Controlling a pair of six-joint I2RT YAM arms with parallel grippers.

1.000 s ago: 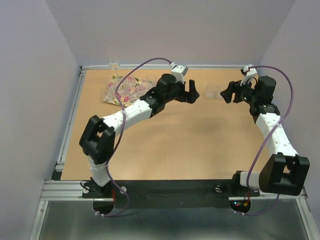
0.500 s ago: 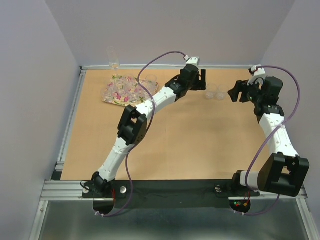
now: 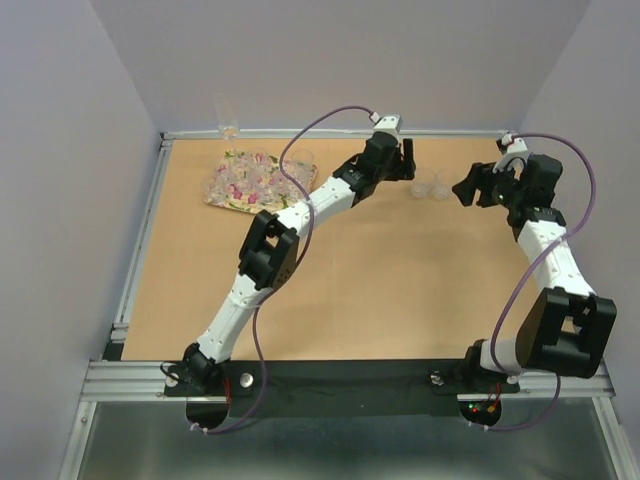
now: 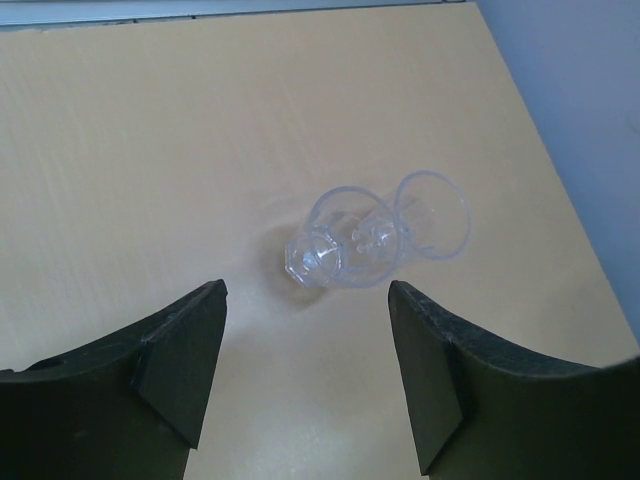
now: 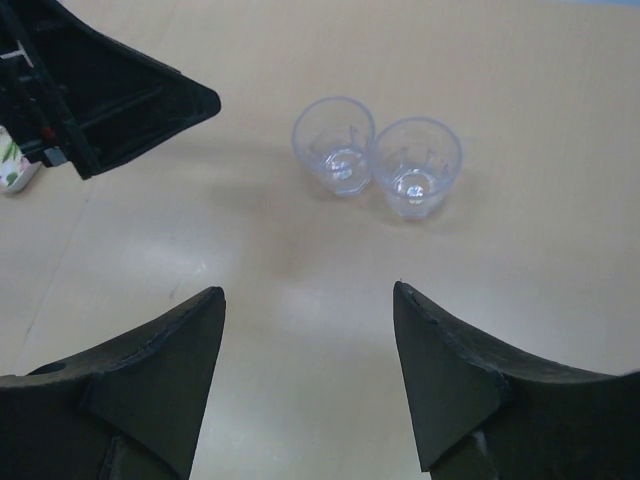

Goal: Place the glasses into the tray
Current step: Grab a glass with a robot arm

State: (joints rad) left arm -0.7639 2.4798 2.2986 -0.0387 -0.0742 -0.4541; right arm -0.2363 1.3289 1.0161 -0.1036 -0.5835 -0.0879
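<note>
From above, the tray (image 3: 235, 203) lies far left with several glasses (image 3: 240, 178) in it. A loose pair (image 3: 428, 186) stands on the table (image 3: 350, 290) between the left gripper (image 3: 405, 166) and right gripper (image 3: 466, 187). On the left wrist view the jaws gape, empty, with the pair ahead. The right wrist view shows the same, with the pair upright, side by side.

Top view: high above the near side, looking down. Both wrist views: close, angled downward, sharing two small clear tumblers (image 4: 340, 250).
</note>
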